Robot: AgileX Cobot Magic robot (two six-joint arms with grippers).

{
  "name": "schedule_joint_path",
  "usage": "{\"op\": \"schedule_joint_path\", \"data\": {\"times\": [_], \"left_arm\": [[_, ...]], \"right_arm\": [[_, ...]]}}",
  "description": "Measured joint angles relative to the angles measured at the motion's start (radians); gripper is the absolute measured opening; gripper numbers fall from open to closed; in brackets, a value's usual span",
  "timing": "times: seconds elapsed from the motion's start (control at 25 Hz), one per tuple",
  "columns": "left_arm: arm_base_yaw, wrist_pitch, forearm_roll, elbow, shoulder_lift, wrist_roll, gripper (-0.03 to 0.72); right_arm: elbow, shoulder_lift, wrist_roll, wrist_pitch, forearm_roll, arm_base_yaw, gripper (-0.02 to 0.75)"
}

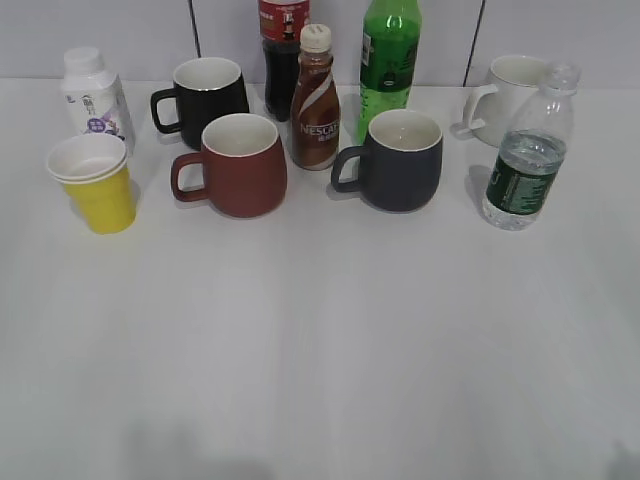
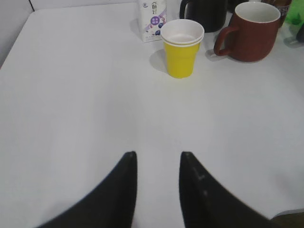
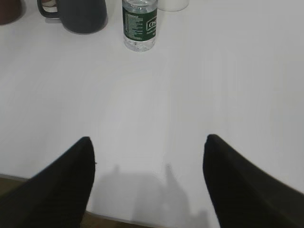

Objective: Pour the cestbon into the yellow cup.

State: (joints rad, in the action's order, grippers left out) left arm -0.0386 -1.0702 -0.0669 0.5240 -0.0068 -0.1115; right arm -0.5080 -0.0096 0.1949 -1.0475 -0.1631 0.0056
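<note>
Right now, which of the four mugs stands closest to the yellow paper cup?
The dark red ceramic mug, just right of the yellow paper cup; the black, grey and white mugs stand farther off.

On the white surface [image 1: 320,350], everything stands toward the far edge. The yellow cup [image 1: 94,183] sits upright near the far left corner, with a small white bottle [image 1: 94,95] just behind it. A black mug [image 1: 205,98] and a red-brown mug [image 1: 238,165] come next, then a brown Nescafe bottle [image 1: 315,100], a cola bottle [image 1: 283,50] and a tall green bottle [image 1: 389,55]. A dark grey mug [image 1: 397,158] stands before the green one. The cestbon [image 1: 530,155] is upright toward the right edge, its cap off, beside a white mug [image 1: 508,95].
</note>
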Motion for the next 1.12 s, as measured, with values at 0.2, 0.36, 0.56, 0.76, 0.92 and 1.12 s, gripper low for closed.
{"op": "schedule_joint_path", "data": {"times": [0.2,0.36,0.56,0.76,0.92,1.12], "left_arm": [[0.0,0.0,0.0,0.0,0.0,0.0,0.237],[0.0,0.0,0.0,0.0,0.0,0.0,0.237],[-0.001,0.0,0.0,0.0,0.0,0.0,0.237],[-0.011,0.07,0.001,0.022,0.0,0.0,0.237],[-0.011,0.277,0.001,0.037,0.028,0.0,0.237],[-0.011,0.451,0.0,0.018,0.158,0.0,0.237]], "right_arm": [[0.0,0.0,0.0,0.0,0.0,0.0,0.534],[0.0,0.0,0.0,0.0,0.0,0.0,0.534],[0.0,0.0,0.0,0.0,-0.001,0.0,0.534],[0.0,0.003,0.0,0.0,-0.032,0.0,0.534],[-0.011,0.06,0.0,0.056,-0.06,0.0,0.534],[-0.012,0.178,0.003,0.279,-0.067,0.0,0.534]]}}
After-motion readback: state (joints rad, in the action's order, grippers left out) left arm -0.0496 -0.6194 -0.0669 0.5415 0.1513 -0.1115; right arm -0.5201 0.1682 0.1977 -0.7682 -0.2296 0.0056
